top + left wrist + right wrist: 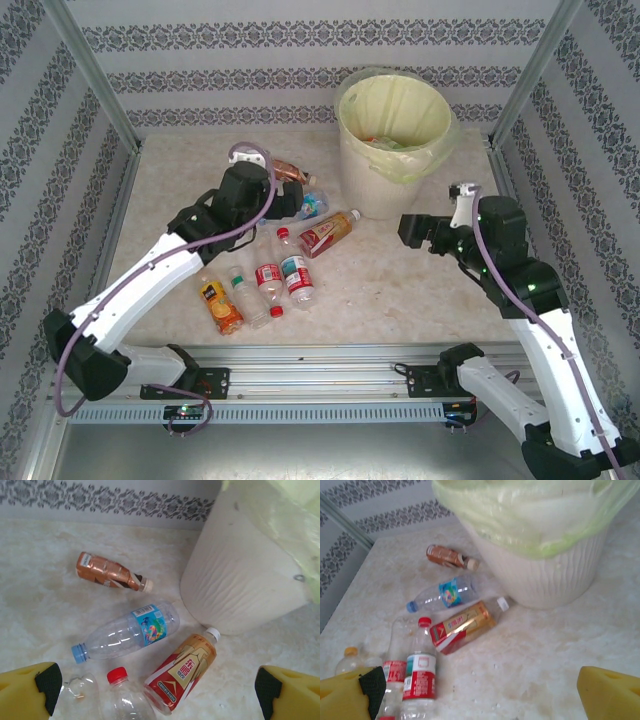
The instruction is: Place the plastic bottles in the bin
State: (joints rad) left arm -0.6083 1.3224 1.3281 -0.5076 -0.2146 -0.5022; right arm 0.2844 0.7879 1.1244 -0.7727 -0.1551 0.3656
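Top external view: left gripper (292,203), jaws wide and empty, hovers over bottles (283,272) lying on the table (400,300) just left of the bin (372,180); right gripper (413,231), jaws likewise wide and empty, hangs near the bin's right side. Bottles lie on their sides, none gripped.

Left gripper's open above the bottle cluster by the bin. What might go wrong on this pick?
The blue-labelled bottle, red-capped bottle and red-and-gold bottle lie crowded under the left gripper; closing could catch two or roll one away.
The red-and-gold bottle's cap lies close to the bin, so a finger may bump its wall.
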